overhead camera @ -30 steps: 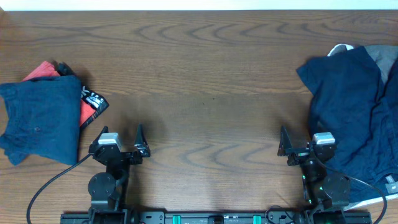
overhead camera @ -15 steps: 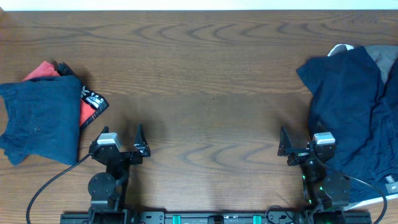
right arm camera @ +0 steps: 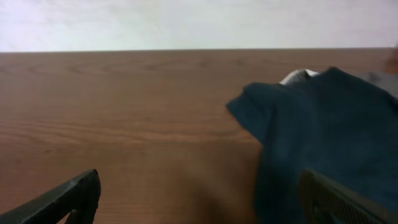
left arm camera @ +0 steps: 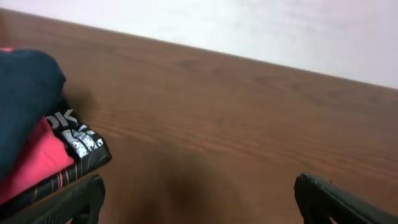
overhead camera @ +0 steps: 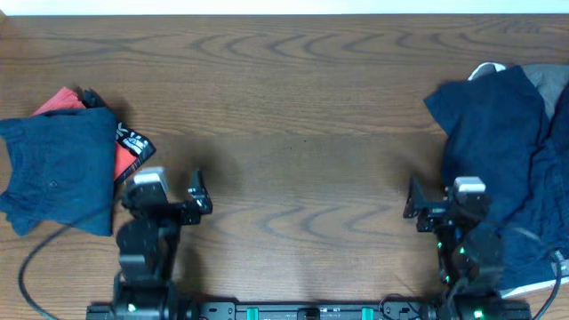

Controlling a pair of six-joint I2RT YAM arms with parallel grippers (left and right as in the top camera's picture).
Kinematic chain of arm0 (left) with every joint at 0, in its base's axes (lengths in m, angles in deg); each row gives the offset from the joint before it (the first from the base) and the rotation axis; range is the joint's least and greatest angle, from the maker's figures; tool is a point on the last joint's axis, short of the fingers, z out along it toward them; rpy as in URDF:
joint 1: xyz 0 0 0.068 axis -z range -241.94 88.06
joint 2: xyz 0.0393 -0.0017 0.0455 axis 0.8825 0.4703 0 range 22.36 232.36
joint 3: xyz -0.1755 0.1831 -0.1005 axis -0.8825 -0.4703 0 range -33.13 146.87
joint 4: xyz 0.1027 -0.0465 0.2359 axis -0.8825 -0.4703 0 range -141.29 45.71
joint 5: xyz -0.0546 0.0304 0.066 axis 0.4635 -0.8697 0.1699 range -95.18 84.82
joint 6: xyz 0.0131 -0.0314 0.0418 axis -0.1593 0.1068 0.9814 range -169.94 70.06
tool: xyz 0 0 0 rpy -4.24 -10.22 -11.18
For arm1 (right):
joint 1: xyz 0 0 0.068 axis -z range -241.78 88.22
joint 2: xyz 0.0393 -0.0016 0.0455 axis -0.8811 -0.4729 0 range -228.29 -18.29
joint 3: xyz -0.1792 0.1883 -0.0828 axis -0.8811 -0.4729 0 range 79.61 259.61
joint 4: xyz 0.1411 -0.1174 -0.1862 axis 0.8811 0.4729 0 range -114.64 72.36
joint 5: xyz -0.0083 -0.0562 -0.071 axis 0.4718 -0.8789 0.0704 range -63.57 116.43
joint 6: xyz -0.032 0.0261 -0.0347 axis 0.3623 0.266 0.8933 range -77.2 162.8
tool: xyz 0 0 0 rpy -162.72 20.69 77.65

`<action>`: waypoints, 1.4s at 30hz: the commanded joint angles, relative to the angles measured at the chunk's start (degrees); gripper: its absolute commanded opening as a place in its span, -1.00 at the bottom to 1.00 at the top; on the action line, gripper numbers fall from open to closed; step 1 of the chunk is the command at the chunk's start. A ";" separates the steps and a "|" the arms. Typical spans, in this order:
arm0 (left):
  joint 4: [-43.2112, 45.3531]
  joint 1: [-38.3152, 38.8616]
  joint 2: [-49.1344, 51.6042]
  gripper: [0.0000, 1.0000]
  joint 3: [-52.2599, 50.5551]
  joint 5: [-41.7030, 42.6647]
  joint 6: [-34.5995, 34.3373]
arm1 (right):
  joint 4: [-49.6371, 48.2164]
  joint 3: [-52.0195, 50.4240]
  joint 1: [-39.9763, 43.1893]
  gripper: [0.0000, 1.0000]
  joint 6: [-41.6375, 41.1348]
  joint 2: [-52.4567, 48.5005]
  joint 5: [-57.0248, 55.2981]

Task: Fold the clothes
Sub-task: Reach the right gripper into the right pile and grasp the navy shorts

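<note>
A folded navy garment (overhead camera: 58,169) lies at the table's left on a red garment (overhead camera: 64,100) with a black printed band (overhead camera: 133,142); both show in the left wrist view, navy (left arm camera: 25,93) over red (left arm camera: 34,165). A loose pile of navy clothes (overhead camera: 502,169) lies at the right, over a grey garment with white trim (overhead camera: 547,84); the pile also shows in the right wrist view (right arm camera: 329,130). My left gripper (overhead camera: 169,191) is open and empty, just right of the folded stack. My right gripper (overhead camera: 440,197) is open and empty at the pile's left edge.
The brown wooden table (overhead camera: 293,116) runs between the two piles. A pale wall lies behind its far edge (right arm camera: 186,25). A black cable (overhead camera: 40,267) trails from the left arm near the front edge.
Both arms have moved slightly forward from their rest pose. The left gripper has turned a little. The clothes have not moved.
</note>
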 commanded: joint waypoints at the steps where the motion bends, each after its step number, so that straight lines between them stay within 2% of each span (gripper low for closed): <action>1: -3.91 -0.35 8.26 0.96 7.45 0.76 -0.04 | 1.92 6.36 0.81 0.98 -0.72 -8.37 -3.67; 10: -20.70 -0.35 27.69 0.96 22.91 0.83 -0.07 | 17.66 26.99 4.37 0.98 -0.31 -40.41 -3.89; 15: -22.73 -0.35 31.54 0.96 23.50 0.98 -0.09 | 18.58 31.63 5.75 0.98 0.42 -52.09 -4.48; 19: -23.21 -0.35 32.59 0.96 23.47 0.98 -0.09 | 17.92 31.61 7.04 0.60 0.33 -58.36 -7.15; 23: -23.19 -0.35 32.63 0.96 23.47 0.98 -0.09 | 16.65 31.58 8.24 0.47 0.37 -64.32 -7.34; 28: -23.19 -0.35 32.63 0.96 23.47 0.98 -0.09 | 14.69 31.58 9.35 -0.07 -2.29 -69.90 -10.03; 31: -23.21 -0.35 32.63 0.96 23.47 0.96 -0.09 | 13.64 31.58 9.60 -0.49 -2.34 -71.38 -10.12; 36: -23.17 -0.35 32.63 0.95 23.47 0.96 -0.09 | 13.25 31.67 9.60 -0.97 -4.20 -71.32 -12.28; 42: -23.19 -0.35 32.61 0.96 23.47 0.96 -0.09 | 15.50 34.71 9.62 -0.98 -4.07 -68.08 -12.28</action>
